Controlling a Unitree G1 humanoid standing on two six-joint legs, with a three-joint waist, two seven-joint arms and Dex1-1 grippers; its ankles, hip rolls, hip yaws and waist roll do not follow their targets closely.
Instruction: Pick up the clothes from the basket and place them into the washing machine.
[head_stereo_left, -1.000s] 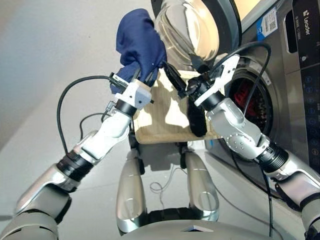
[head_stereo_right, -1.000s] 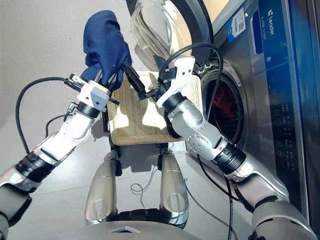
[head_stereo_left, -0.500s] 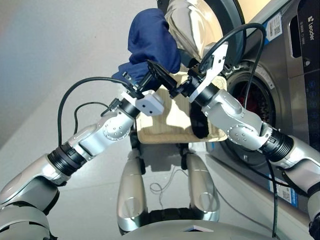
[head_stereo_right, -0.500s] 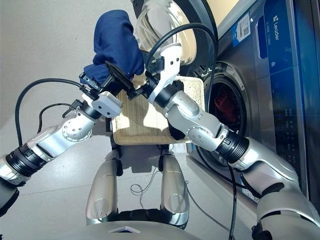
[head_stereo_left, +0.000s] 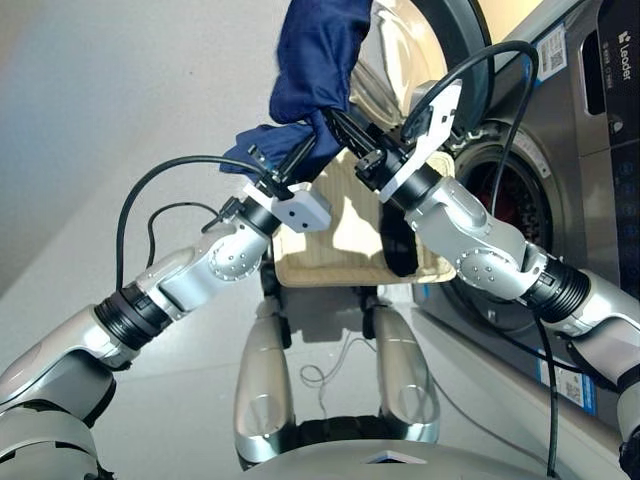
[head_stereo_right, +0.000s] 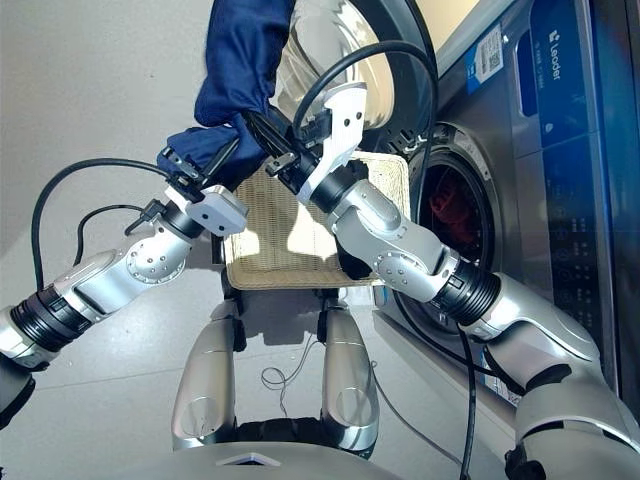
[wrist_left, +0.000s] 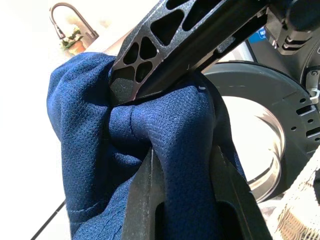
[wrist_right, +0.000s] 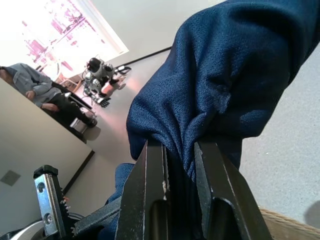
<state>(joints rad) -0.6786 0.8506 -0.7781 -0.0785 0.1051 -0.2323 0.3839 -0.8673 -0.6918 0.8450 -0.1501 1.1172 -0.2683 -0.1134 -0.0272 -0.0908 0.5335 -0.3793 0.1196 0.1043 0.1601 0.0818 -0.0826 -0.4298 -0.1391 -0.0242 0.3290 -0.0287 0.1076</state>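
Both grippers, left gripper (head_stereo_left: 300, 160) and right gripper (head_stereo_left: 345, 128), now pinch the navy bundle (head_stereo_left: 318, 60), newly stretched upward between them; handover toward the washing machine (head_stereo_left: 520, 200) looks underway.

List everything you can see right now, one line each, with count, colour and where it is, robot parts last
Navy cloth: one, navy blue, held up above the basket, gripped by both grippers.
Black cloth: one, black, lying in the basket at its machine side.
Coral-red cloth: one, red, inside the washing machine's drum.
Basket: one, cream wicker, on the floor in front of the machine.
Washing machine: one, dark grey, on the right.
Door: one, glass with black rim, swung open.
Person: one, far off, seated.
Left gripper: one, black fingers, shut on the navy cloth.
Right gripper: one, black fingers, shut on the navy cloth.
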